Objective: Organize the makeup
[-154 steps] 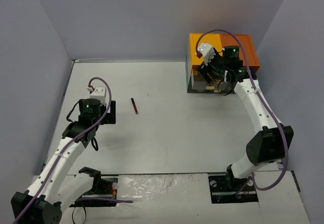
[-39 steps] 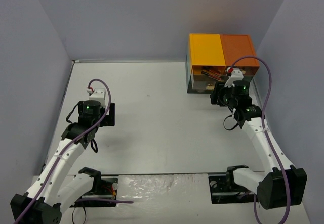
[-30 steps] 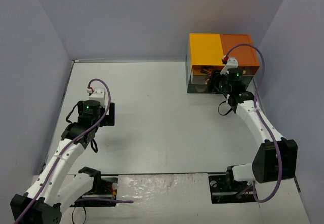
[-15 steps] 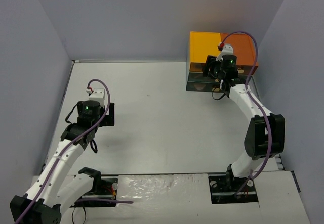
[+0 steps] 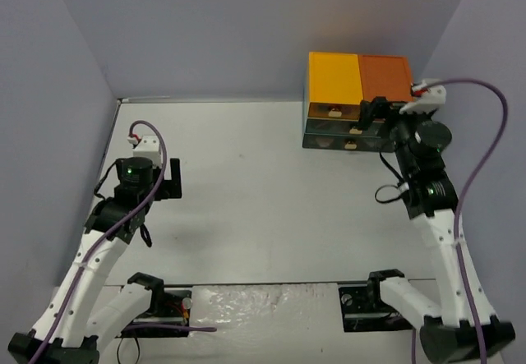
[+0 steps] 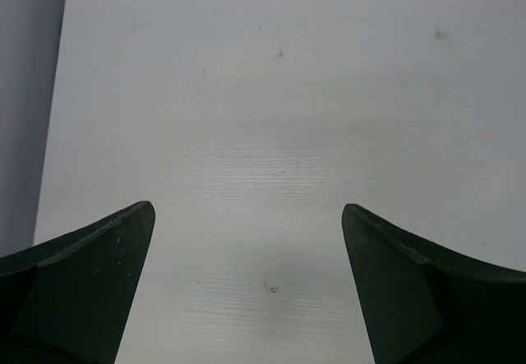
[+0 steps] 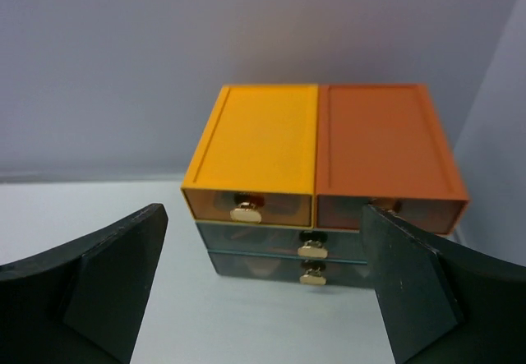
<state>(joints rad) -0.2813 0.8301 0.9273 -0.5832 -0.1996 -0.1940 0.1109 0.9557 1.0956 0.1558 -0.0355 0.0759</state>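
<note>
Makeup: I cannot tell where it is sitting. Only dim dark shapes [image 7: 275, 208] are showing through the tinted drawer fronts. The drawer unit [image 5: 357, 109] [image 7: 320, 183] is sitting at the table's [image 5: 263, 191] far right corner with all drawers pushed in and their knobs [image 7: 245, 213] facing out. Right claw [image 5: 371, 116] [image 7: 261, 209] is hanging just in front of it, jaws spread wide, gripping nothing. Left claw [image 5: 173, 179] [image 6: 246, 216] is hovering over bare table on the left, well apart, jaws also gaping with nothing between them.
</note>
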